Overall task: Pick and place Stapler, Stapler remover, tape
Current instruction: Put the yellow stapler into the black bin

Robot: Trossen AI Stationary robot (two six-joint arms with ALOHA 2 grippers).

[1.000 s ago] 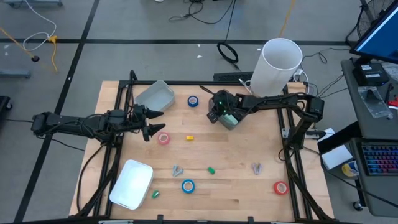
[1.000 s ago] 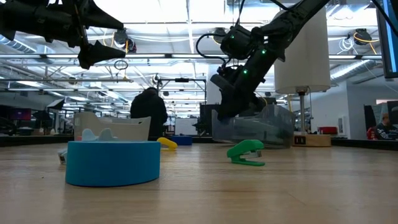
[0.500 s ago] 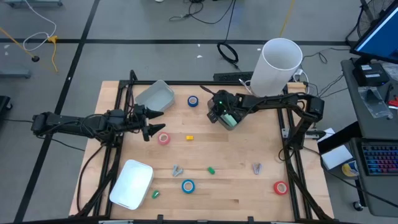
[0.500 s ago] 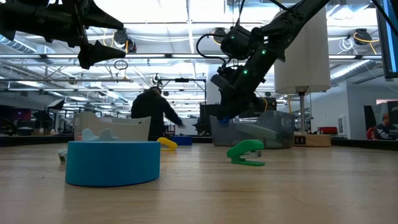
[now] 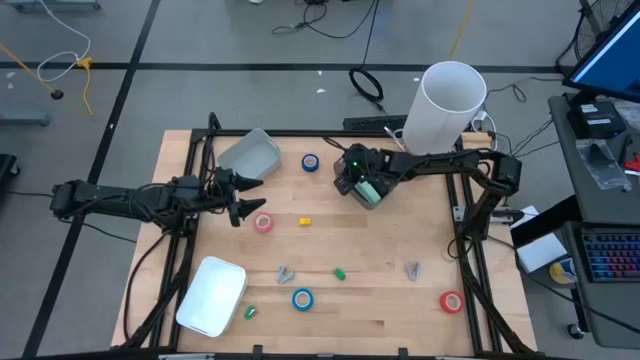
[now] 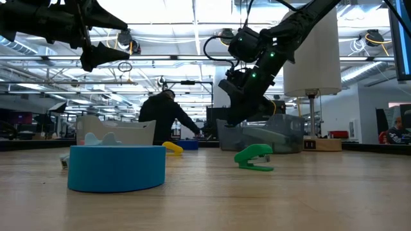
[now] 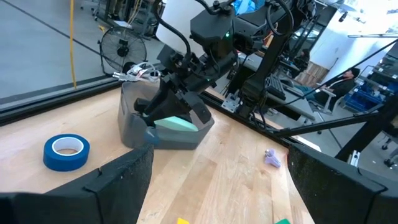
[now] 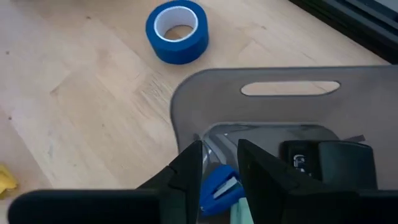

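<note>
The right gripper (image 8: 219, 180) hangs over the grey bin (image 8: 280, 106), jaws slightly apart around a blue item (image 8: 217, 185). A blue tape roll (image 8: 177, 30) sits just left. The left gripper (image 5: 240, 196) waits, jaws wide apart.

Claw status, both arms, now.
Left claw: open, empty, hovering by the pink tape roll.
Right claw: over the grey bin, fingers slightly apart above a small blue item, not gripping it.

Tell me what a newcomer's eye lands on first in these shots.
First the right pincer, reaching down into the grey bin at the table's far side, its fingers just above a small blue item inside. Next, the tall white cylinder behind that bin. Then the left pincer, open, hovering near a pink tape roll.
</note>
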